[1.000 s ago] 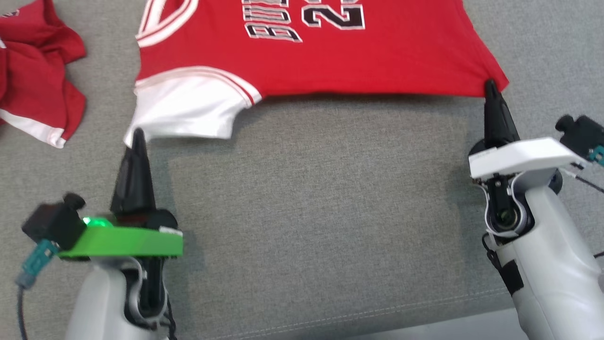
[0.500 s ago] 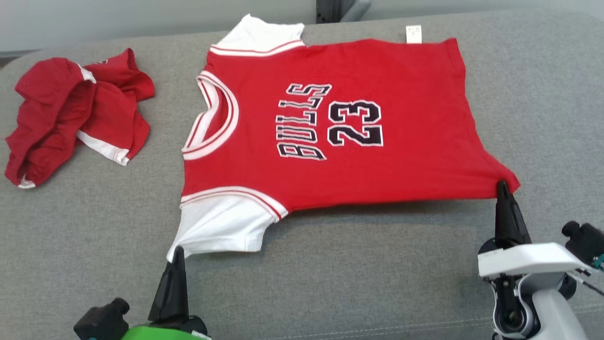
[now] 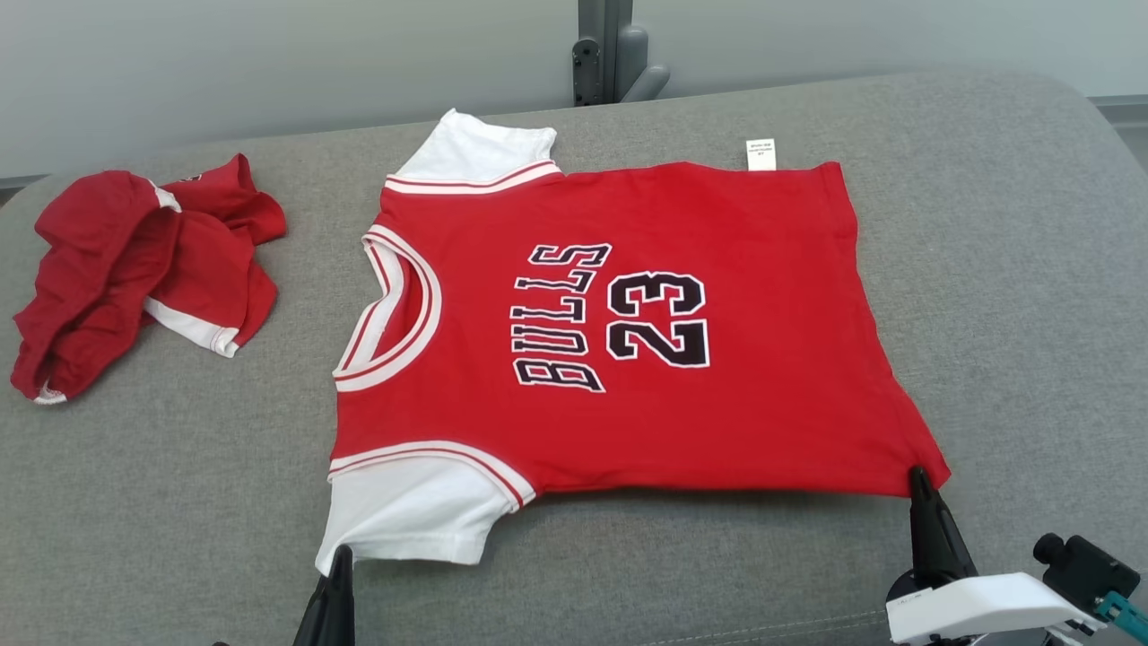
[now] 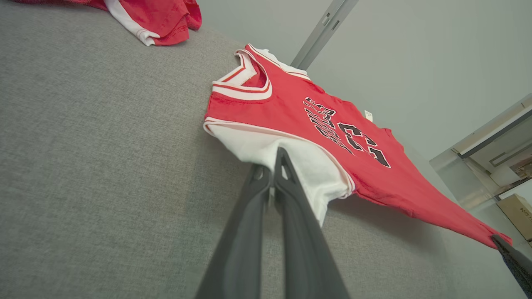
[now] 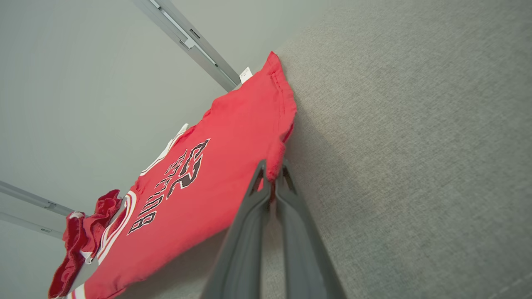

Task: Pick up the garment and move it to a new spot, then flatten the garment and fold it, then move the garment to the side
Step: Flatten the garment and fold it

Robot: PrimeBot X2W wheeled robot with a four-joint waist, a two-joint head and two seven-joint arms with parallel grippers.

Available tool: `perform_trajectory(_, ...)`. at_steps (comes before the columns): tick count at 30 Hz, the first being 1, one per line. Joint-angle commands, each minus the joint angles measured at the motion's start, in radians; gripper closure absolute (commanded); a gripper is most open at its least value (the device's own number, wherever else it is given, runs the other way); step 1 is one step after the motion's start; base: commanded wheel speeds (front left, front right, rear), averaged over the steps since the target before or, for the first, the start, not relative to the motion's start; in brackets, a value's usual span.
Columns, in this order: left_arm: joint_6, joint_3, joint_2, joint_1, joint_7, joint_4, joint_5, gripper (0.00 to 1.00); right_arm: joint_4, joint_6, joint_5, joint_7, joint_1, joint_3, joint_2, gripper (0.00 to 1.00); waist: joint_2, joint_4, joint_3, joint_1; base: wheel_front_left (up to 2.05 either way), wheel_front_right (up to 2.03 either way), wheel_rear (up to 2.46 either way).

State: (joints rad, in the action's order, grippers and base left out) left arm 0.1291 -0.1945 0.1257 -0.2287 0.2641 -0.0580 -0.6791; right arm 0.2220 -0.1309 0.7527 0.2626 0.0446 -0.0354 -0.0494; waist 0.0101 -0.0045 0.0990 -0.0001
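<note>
A red jersey (image 3: 771, 359) with white sleeves and "BULLS 23" on it lies spread out on the grey cushioned surface (image 3: 646, 574), neck to the left. My left gripper (image 3: 340, 558) is shut on the near white sleeve's corner (image 4: 257, 147), its fingers (image 4: 286, 195) pressed together. My right gripper (image 3: 918, 477) is shut on the jersey's near right hem corner (image 5: 274, 162). The near edge hangs slightly off the surface between the two grippers and casts a shadow. In the right wrist view the jersey (image 5: 232, 141) stretches away from the pinched corner.
A second red garment (image 3: 134, 269) lies crumpled at the surface's far left. A grey post (image 3: 610, 49) stands behind the far edge against a pale wall. The surface's rounded right end (image 3: 1076, 179) is bare fabric.
The whole head picture has shifted down, so the camera has moved and more of the jersey shows. Both grippers keep their hold on the sleeve and hem corners.
</note>
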Motion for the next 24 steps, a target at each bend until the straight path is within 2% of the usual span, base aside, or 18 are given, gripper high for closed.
perform_trajectory(1, 0.002, 0.007, 0.005, -0.023, 0.001, 0.009, -0.019, 1.00, 0.010, 0.000, 0.006, 0.003, 0.020, -0.006, -0.002, 1.00, -0.0101, -0.007, -0.008, 0.0001, 0.00, 0.00, 0.00)
perform_trajectory(8, 0.002, -0.007, 0.018, -0.038, -0.004, 0.027, -0.028, 1.00, 0.029, 0.000, 0.016, 0.003, 0.033, -0.009, -0.002, 1.00, -0.0101, -0.009, -0.016, 0.0001, 0.00, 0.00, 0.00)
perform_trajectory(15, 0.002, -0.050, 0.018, 0.045, -0.026, 0.018, -0.022, 1.00, 0.067, 0.000, 0.032, 0.003, 0.000, -0.021, -0.002, 1.00, -0.0101, -0.010, -0.021, 0.0001, 0.00, 0.00, 0.00)
perform_trajectory(17, 0.002, -0.059, 0.002, 0.081, -0.032, 0.005, -0.064, 1.00, 0.084, 0.000, 0.045, 0.003, -0.016, -0.030, -0.002, 1.00, -0.0101, -0.013, -0.018, 0.0001, 0.00, 0.00, 0.00)
perform_trajectory(24, 0.002, -0.089, 0.008, 0.283, -0.032, -0.078, -0.169, 1.00, 0.136, 0.000, 0.103, 0.003, -0.108, -0.050, -0.002, 1.00, -0.0101, -0.029, 0.020, 0.0001, 0.00, 0.00, 0.00)
